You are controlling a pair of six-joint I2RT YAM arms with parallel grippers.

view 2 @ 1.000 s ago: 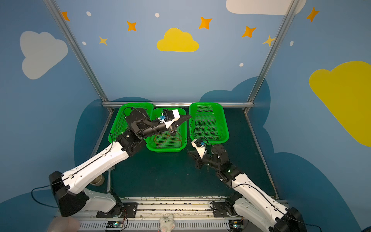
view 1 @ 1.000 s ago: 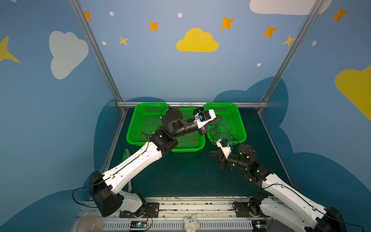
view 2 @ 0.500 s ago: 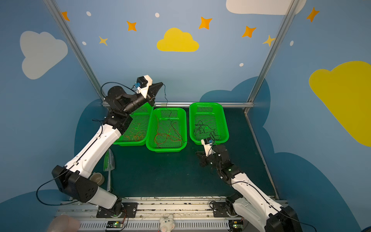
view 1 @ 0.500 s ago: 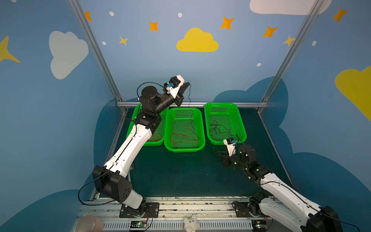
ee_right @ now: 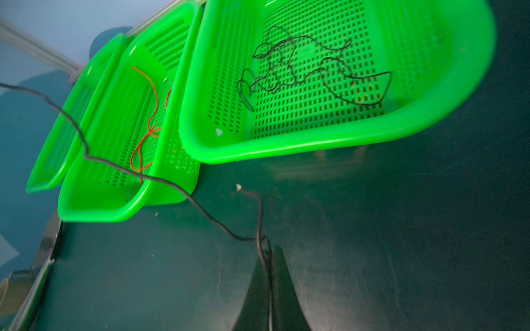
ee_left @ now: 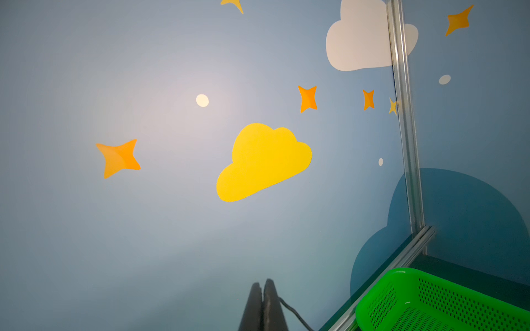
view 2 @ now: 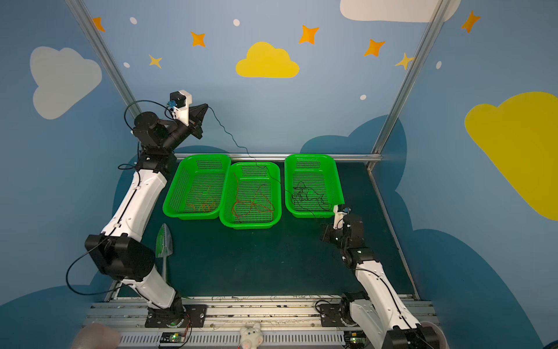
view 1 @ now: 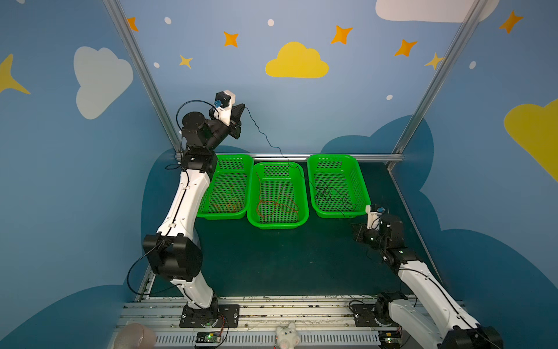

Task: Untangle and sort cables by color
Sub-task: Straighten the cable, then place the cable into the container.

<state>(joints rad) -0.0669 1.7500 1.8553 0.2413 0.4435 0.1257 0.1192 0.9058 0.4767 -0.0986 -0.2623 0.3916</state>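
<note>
While the left gripper (ee_left: 262,283), jaws pinched shut on one end, is raised high above the baskets, a thin black cable (view 1: 265,139) runs from its tips down across the middle basket (view 1: 276,225) to the right gripper (ee_right: 271,252), clamped on the other end low over the mat (view 1: 287,256); a black tangle (view 1: 330,195) lies in the nearest basket (ee_right: 315,143) just ahead of that gripper. Light, limp and slippery, the wire looks best pinched near its ends, under gentle tension
</note>
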